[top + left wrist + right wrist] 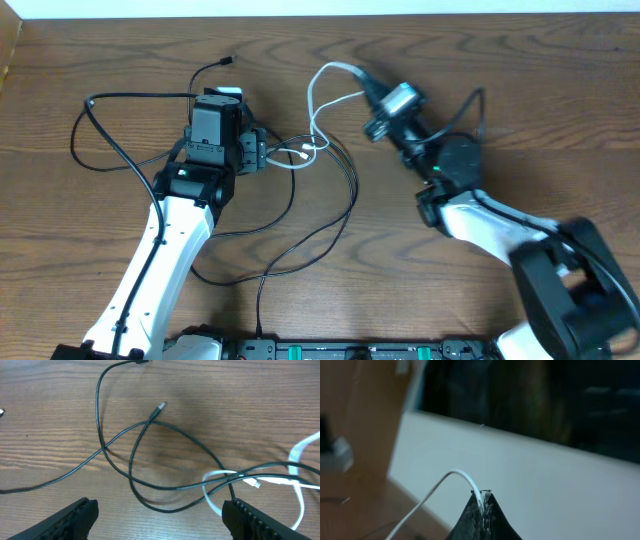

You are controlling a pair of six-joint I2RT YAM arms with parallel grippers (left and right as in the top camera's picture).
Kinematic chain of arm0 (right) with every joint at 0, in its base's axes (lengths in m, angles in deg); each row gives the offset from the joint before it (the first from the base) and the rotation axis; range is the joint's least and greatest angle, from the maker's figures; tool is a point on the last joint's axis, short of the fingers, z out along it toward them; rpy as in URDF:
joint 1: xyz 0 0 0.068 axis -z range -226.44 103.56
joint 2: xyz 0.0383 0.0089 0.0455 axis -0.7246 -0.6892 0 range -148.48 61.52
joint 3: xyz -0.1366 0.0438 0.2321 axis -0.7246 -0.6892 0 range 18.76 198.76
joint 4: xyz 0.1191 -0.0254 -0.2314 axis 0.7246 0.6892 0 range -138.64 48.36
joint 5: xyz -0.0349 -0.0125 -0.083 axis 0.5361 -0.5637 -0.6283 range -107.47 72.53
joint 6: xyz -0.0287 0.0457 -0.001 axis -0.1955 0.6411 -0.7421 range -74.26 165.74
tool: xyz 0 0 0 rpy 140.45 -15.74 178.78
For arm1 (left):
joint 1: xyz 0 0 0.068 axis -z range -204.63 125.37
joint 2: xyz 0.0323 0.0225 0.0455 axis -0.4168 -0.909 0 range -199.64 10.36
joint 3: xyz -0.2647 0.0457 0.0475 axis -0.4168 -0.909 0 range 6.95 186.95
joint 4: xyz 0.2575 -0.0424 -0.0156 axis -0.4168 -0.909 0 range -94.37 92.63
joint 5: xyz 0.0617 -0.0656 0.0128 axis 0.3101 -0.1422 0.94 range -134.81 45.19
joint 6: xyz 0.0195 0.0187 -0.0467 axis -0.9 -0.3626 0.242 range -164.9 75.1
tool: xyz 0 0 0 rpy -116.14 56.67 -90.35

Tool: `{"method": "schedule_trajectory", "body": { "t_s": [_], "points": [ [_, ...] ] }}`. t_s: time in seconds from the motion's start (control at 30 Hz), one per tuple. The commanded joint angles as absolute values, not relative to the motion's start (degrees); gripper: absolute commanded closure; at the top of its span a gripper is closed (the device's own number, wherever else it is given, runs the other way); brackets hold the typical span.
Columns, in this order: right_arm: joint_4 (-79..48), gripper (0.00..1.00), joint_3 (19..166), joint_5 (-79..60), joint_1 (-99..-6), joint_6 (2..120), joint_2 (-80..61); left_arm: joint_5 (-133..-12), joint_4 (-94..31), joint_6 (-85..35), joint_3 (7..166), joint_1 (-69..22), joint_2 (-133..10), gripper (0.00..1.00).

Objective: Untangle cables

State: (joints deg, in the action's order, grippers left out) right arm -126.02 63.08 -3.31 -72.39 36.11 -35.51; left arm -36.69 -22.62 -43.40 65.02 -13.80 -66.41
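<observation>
White cable pinched on the right, left jaws spread over the tangle

Wood-grain table, cables strewn across its middle. Right gripper closed tight on the white cable toward the far side of the table. Its wrist view shows the cable arching out of the pressed-together fingertips. From that grip the white cable runs in loops toward the left arm, and its white plug lies just beside the left gripper. Left gripper spread wide, nothing between its fingers, both of them at the bottom edge of its own view, above the tabletop. Black cables cross one another and the white one between the two arms. Left wrist view: a black loop lies flat, with a silver-tipped plug at its far side; the white cable passes among black strands near the right-hand finger. One long black cable sweeps wide on the left arm's outer side
</observation>
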Motion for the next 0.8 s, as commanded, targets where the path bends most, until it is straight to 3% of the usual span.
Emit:
{"method": "schedule_trajectory", "body": {
  "t_s": [0.0, 0.27, 0.6, 0.77],
  "points": [
    [-122.92, 0.99, 63.69, -5.78, -68.61, 36.85, -28.98, -35.72, -22.65, -42.90, 66.22, -13.96, -66.37, 0.16],
    [-109.15, 0.99, 63.69, -5.17, -60.96, 37.86, -15.31, -35.72, -22.65, -42.90, 66.22, -13.96, -66.37, 0.16],
    [-105.78, 0.99, 63.69, -5.28, -54.99, 36.46, -7.05, -35.72, -22.65, -42.90, 66.22, -13.96, -66.37, 0.16],
    [-84.61, 0.99, 63.69, -5.19, -54.99, 32.31, -8.06, -35.72, -22.65, -42.90, 66.22, -13.96, -66.37, 0.16]
  ]
}}
